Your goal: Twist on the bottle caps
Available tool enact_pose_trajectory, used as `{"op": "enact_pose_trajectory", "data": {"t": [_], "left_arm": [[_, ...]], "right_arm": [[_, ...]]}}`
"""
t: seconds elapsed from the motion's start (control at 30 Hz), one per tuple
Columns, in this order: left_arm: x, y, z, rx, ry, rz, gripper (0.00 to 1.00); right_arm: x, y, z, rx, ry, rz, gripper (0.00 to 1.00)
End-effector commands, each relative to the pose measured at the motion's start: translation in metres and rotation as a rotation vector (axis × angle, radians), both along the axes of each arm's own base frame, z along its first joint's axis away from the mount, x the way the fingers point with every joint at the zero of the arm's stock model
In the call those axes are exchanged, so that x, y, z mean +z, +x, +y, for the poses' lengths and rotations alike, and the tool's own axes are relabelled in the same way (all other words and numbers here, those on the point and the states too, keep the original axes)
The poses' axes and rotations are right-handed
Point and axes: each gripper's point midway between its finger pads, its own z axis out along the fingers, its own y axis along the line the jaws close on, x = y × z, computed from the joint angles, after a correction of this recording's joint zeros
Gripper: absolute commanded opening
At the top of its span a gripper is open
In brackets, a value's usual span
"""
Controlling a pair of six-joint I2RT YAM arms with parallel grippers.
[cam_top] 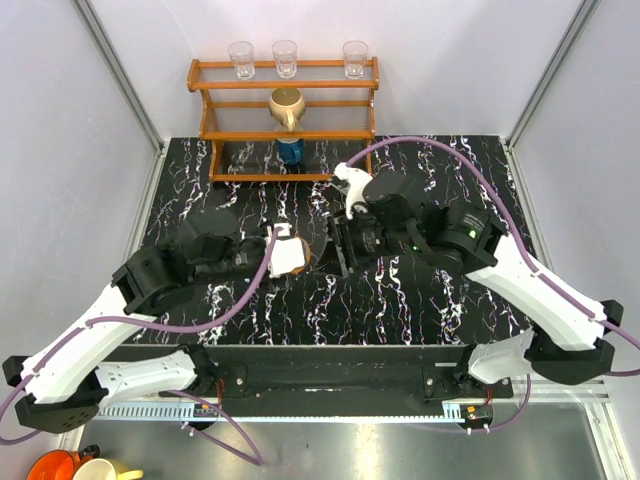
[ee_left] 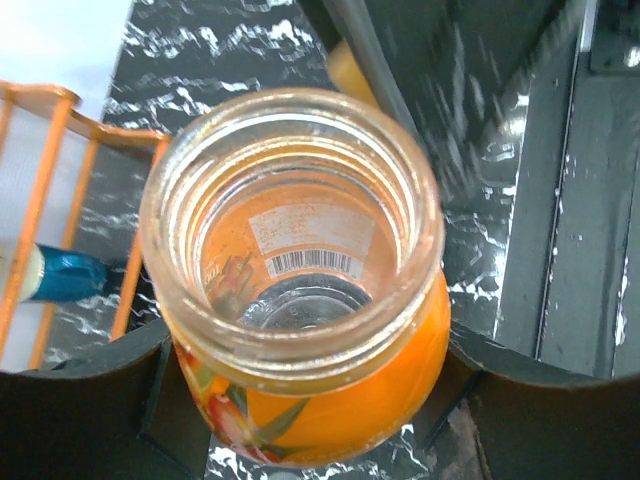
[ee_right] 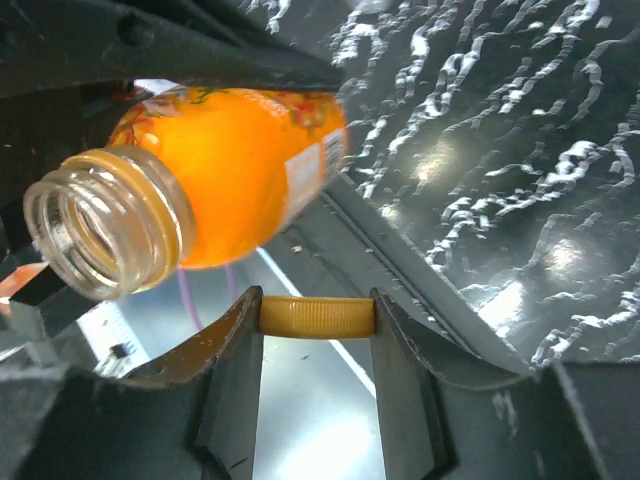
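Yellow cap [ee_right: 317,317] clamped in the right fingers [ee_right: 235,380], left fingers [ee_left: 90,410] gripping the open bottle [ee_left: 300,250], both arms bent inward.

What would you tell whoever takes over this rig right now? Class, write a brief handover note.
Left hand: closed around the orange bottle, whose mouth is uncapped.
Right hand: pinching the yellow cap by its edge, near the bottle but apart from it.
Done: bottle and cap both in hand.
Left: seat the cap on the mouth and screw it on. I cannot pick out a second cap here.
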Motion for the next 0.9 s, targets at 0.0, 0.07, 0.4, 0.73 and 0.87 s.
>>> {"op": "enact_pose_trajectory", "data": {"t": [0.0,0.07,0.4,0.73,0.87], "left_arm": [[-0.037,0.002,0.009,0.013,0.081,-0.002,0.40],[-0.074,0.002,0.019,0.041,0.168,0.039,0.40],[-0.220,-0.003,0.048,0.038,0.645,0.277,0.35],[-0.288,0.023,0.032,0.043,0.760,0.268,0.35],[-0.305,0.024,0.030,0.039,0.759,0.263,0.36]], "right_arm": [[-0.047,0.022,-0.036,-0.105,-0.162,-0.065,0.17],[-0.069,0.026,-0.045,-0.150,-0.190,-0.061,0.16],[-0.208,0.054,-0.124,-0.443,-0.380,0.063,0.16],[-0.293,0.083,-0.123,-0.392,-0.604,0.153,0.19],[-0.317,0.096,-0.123,-0.400,-0.650,0.164,0.20]]}}
